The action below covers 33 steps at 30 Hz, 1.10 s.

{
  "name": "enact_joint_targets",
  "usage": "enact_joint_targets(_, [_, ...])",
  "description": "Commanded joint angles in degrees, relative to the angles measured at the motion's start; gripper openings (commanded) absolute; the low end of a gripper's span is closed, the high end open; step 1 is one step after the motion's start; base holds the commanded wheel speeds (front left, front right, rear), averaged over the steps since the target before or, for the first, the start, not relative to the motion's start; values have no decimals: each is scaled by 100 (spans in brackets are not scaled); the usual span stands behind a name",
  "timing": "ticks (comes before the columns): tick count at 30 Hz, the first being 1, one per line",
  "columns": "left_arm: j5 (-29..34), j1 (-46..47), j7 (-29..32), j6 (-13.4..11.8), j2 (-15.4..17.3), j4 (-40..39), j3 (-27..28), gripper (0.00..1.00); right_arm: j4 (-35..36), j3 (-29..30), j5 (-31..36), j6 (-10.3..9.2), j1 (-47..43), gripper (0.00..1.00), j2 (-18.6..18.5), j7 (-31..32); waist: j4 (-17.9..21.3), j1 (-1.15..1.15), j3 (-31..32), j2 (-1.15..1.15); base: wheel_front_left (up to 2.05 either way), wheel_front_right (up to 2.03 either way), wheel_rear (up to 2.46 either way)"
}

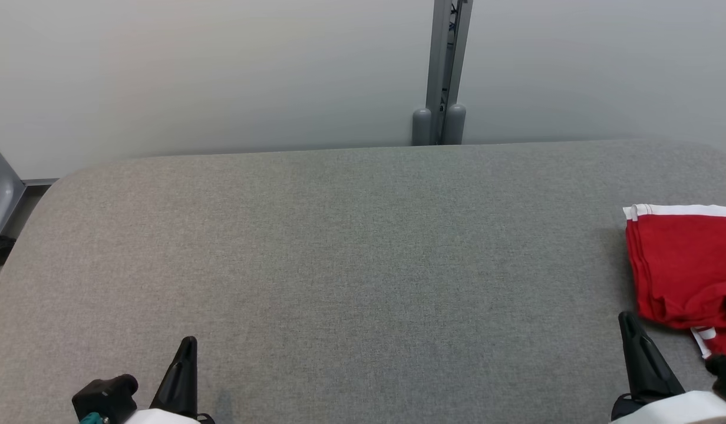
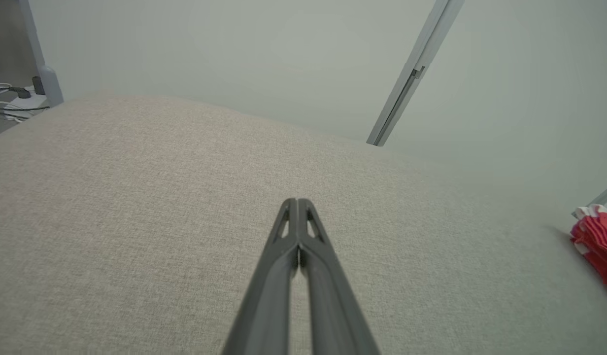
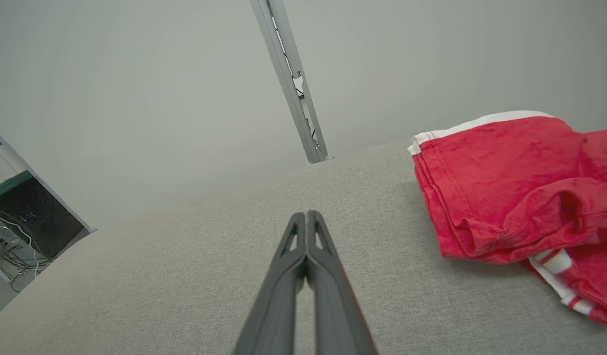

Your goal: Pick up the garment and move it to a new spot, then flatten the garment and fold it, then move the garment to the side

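The garment (image 1: pixel 687 265) is red with white trim and lies folded at the right edge of the grey table (image 1: pixel 351 247); it shows again in the right wrist view (image 3: pixel 520 192) and small at the far right of the left wrist view (image 2: pixel 599 241). My right gripper (image 1: pixel 629 321) sits just left of the garment's near corner, apart from it, its fingers pressed together with nothing between them (image 3: pixel 306 217). Over the table's near left stands my left gripper (image 1: pixel 189 344), far from the garment, shut and empty (image 2: pixel 296 203).
A grey metal post (image 1: pixel 442 70) rises behind the table's far edge against a pale wall. At the far left a grey frame leg (image 1: pixel 0 200) stands beside the table. Cables and dark equipment (image 3: pixel 22 227) sit off the table's left.
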<state>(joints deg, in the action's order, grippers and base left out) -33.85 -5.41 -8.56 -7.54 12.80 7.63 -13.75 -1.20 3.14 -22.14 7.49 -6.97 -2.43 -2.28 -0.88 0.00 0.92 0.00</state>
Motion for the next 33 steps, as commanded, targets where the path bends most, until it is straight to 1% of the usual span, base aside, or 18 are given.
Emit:
enact_joint_targets(1, [-246, 196, 34, 71, 12, -42, 116, 0, 29, 21, -298, 1, 185, 0, -70, 36, 1, 0, -1, 0, 0, 0, 0])
enact_joint_targets(11, [-1075, 356, 213, 284, -101, 77, 354, 0, -156, 38, -1281, 1, 353, 0, -93, 130, 9, 0, -11, 0, 0, 0, 0])
enact_joint_targets(12, [-1075, 356, 213, 284, -101, 77, 354, 0, -156, 38, -1281, 1, 353, 0, -93, 130, 9, 0, -11, 0, 0, 0, 0])
enact_joint_targets(15, [-1304, 395, 264, 340, -133, 107, 420, 0, -206, 43, -1554, 1, 401, 0, -98, 160, 11, 0, -14, 0, 0, 0, 0])
enact_joint_targets(16, [-1455, 421, 297, 378, -155, 129, 464, 0, -237, 47, -1730, 1, 428, 0, -101, 176, 13, 0, -16, 0, 0, 0, 0])
enact_joint_targets(33, [-2590, 613, 560, 662, -328, 241, 813, 0, -494, 88, -3078, 1, 658, 0, -120, 326, 26, 0, -33, 0, 0, 0, 0])
